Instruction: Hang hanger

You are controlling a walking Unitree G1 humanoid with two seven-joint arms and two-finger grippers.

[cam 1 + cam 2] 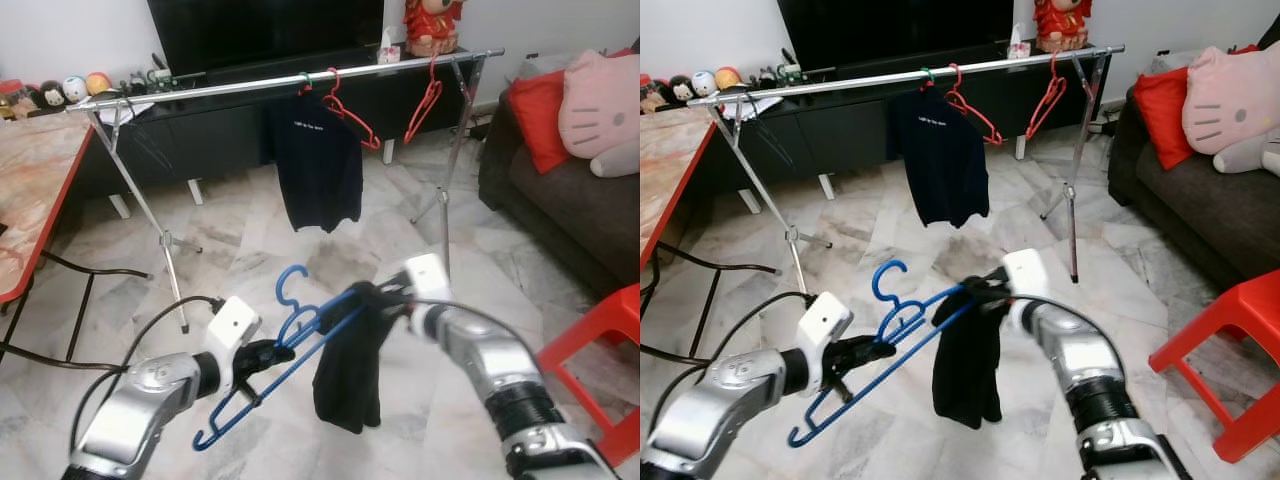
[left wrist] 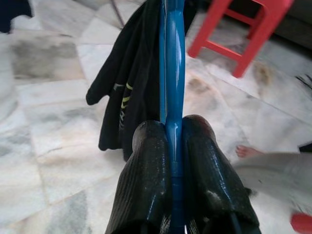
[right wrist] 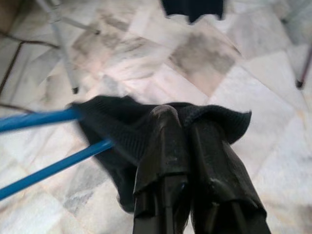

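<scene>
Blue hanger (image 1: pixel 300 345) clamped in left gripper (image 2: pixel 170 141); right gripper (image 3: pixel 187 122) pinches its one black garment (image 1: pixel 350 375); two red hangers (image 1: pixel 350 115) on the rail (image 1: pixel 230 88).

Glossy blue plastic hanger (image 1: pixel 300 345) carries matt black knitted cloth (image 1: pixel 347 375); gripper fingers (image 2: pixel 146 185) look dark, faintly textured and slightly shiny. Far rail (image 1: pixel 280 84) is polished metal, floor (image 1: pixel 240 250) smooth veined marble, right stool (image 1: pixel 600 340) glossy red plastic

Pale marble floor (image 1: pixel 250 250), rack legs (image 1: pixel 150 225) and red stool (image 1: pixel 600 340) standing on it
</scene>
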